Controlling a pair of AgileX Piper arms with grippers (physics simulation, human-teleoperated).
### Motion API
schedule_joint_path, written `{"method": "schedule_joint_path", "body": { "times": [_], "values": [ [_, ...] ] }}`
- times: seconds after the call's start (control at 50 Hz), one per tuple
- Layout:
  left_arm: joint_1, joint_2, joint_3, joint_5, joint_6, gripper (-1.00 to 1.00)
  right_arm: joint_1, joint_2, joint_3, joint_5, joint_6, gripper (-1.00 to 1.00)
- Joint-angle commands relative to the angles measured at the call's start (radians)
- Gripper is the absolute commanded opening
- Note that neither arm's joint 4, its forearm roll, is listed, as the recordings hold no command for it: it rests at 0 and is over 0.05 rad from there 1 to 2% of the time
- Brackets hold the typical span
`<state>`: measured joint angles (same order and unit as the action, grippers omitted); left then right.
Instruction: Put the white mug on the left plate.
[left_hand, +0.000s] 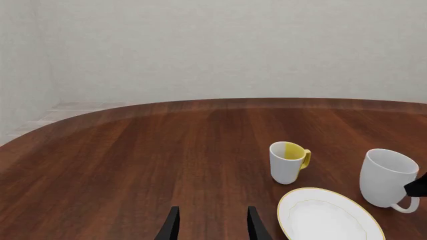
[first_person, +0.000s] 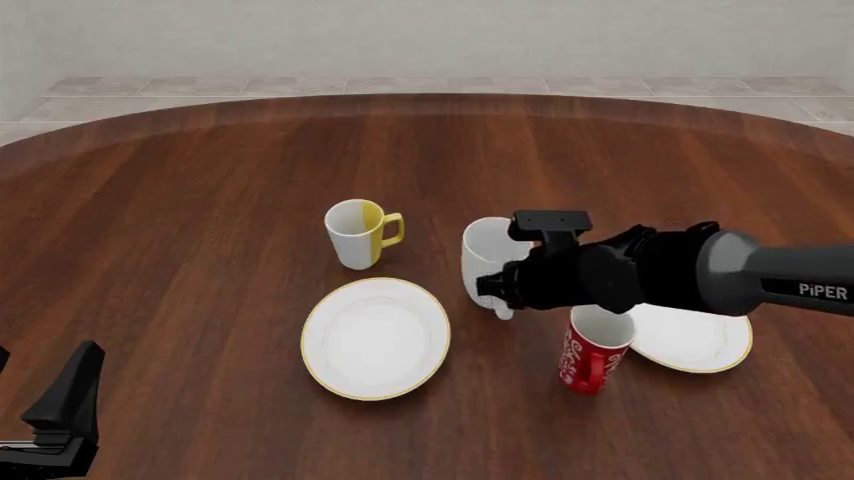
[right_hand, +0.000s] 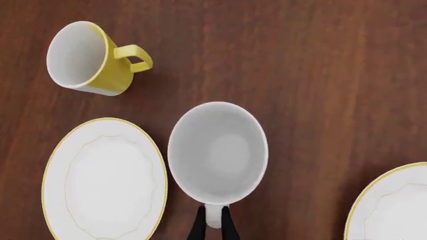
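The white mug (first_person: 483, 256) stands upright just right of the left plate (first_person: 376, 338), close to its gold rim. My right gripper (right_hand: 213, 226) is shut on the mug's loop handle, seen from straight above the mug (right_hand: 217, 150), with the left plate (right_hand: 103, 175) beside it. I cannot tell whether the mug's base touches the table. My left gripper (left_hand: 212, 227) is open and holds nothing, low at the near left edge of the table (first_person: 67, 400). In its view the white mug (left_hand: 387, 177) sits behind the left plate (left_hand: 327, 217).
A smaller white-and-yellow mug (first_person: 358, 232) stands behind the left plate. A red mug (first_person: 591, 355) sits at the edge of the right plate (first_person: 694, 342), under my right arm. The dark wooden table (first_person: 174, 230) curves away at the back.
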<state>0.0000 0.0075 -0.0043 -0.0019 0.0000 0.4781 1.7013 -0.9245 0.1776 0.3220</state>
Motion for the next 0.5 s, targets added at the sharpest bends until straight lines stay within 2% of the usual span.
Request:
{"method": "schedule_joint_path", "body": {
  "times": [0.02,0.04,0.06,0.28,0.5],
  "values": [
    [0.0,0.0,0.0,0.0,0.0,1.0,-0.005,0.003,0.007,0.006,-0.012,-1.0],
    [0.0,0.0,0.0,0.0,0.0,1.0,-0.025,0.004,0.008,0.006,-0.014,-1.0],
    [0.0,0.0,0.0,0.0,0.0,1.0,-0.006,0.003,0.009,0.006,-0.002,-1.0],
    [0.0,0.0,0.0,0.0,0.0,1.0,-0.02,-0.011,0.007,0.016,-0.008,-1.0],
    [0.0,0.0,0.0,0.0,0.0,1.0,-0.044,-0.053,-0.026,0.058,-0.048,-1.0]
  ]
}}
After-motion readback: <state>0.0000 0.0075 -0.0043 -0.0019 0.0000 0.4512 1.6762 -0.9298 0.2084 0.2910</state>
